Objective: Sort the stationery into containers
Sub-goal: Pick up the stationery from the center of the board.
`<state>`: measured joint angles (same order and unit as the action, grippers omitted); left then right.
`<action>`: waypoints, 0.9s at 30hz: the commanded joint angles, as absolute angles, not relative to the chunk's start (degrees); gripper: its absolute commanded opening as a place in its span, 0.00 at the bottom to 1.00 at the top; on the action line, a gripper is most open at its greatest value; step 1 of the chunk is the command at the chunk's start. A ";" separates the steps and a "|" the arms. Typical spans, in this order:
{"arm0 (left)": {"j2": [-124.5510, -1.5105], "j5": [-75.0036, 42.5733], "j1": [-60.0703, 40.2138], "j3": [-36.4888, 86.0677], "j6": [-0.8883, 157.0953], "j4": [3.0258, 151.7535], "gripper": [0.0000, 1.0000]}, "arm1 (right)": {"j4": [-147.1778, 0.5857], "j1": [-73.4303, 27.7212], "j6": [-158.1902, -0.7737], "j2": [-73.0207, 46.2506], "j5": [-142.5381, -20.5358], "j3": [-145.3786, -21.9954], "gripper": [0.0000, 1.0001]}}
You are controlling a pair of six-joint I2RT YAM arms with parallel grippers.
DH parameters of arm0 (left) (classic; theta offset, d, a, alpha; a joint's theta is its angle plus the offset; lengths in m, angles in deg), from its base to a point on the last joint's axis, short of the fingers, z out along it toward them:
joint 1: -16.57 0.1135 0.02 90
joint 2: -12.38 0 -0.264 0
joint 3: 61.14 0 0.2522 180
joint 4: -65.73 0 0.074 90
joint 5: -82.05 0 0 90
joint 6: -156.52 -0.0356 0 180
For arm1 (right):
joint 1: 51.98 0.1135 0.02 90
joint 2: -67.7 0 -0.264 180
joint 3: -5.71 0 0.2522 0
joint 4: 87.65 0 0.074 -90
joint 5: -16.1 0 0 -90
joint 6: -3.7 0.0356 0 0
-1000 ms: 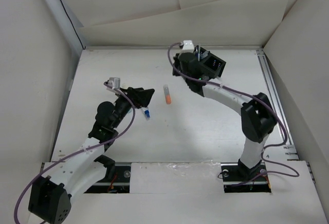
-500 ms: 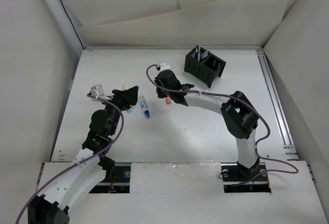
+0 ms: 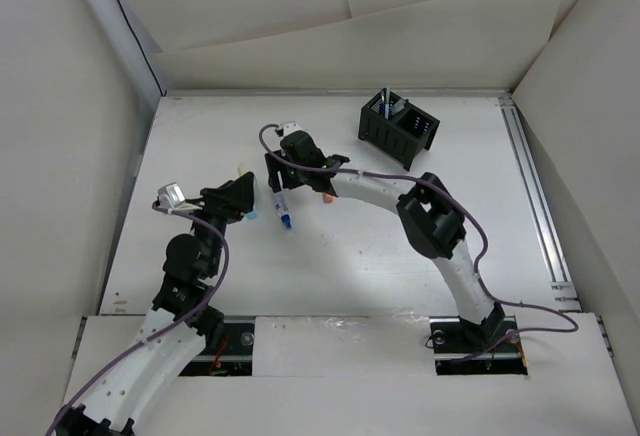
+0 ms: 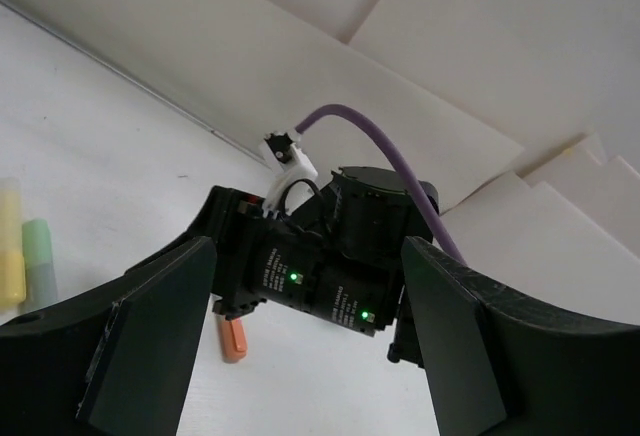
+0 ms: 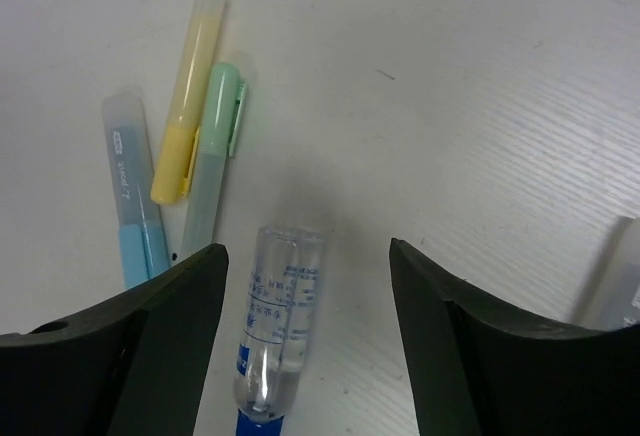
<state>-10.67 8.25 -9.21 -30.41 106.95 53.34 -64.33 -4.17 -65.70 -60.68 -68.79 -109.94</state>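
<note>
Well, there is little writing to be read. The clear marker point(image 5: 272, 321) with the blue end carries rows of small dark print along its barrel. The light-blue marker point(image 5: 135, 206) has a line of tiny letters down its pale upper half. Both are too small to make out. Seen from the left wrist, the right arm's wrist block shows small white print beside two green lights point(image 4: 293, 278), also unreadable, with a purple cable point(image 4: 385, 146) arching over it.

The right hand point(image 5: 305, 261) hangs over the white surface point(image 3: 400, 236) with its fingers spread wide and nothing pinched. The clear marker lies flat directly below it, between the two fingers and nearer the one on the left of that view. I cannot see either finger touching it. Just beyond that finger, the light-blue marker, a green marker point(image 5: 215, 156) and a yellow marker point(image 5: 190, 106) lie close together. The yellow one rests against the green.

The left hand point(image 3: 243, 194) is just beside that cluster, fingers also spread and empty, facing the right arm's wrist. An orange-tipped marker point(image 4: 233, 338) peeks out from under that wrist, on the side away from the cluster.

The black organiser point(image 3: 398, 128) stands at the far side of the surface, well apart from both hands. A few slim things poke up from it, though I cannot tell from which compartment.
</note>
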 commanded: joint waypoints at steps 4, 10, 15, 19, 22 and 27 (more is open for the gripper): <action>-12.94 7.95 -9.36 -29.71 107.13 51.19 0.72 | -58.60 -2.59 -65.47 -65.36 -70.20 -118.79 0.68; -12.94 7.95 -9.36 -29.71 107.13 51.19 0.72 | -57.46 -2.06 -65.47 -66.51 -70.20 -119.32 0.60; -12.41 7.95 -9.36 -29.71 107.13 51.19 0.72 | -56.93 -2.06 -65.47 -67.57 -71.34 -119.32 0.56; -11.27 7.95 -9.36 -30.24 107.13 51.19 0.72 | -56.93 -2.06 -64.94 -68.89 -72.40 -119.32 0.56; -10.13 8.57 -9.36 -30.76 107.13 51.19 0.72 | -57.54 -2.06 -64.41 -69.50 -72.93 -119.32 0.53; -8.89 9.10 -9.36 -31.29 107.13 51.72 0.72 | -61.05 -2.06 -62.92 -68.89 -75.30 -117.22 0.17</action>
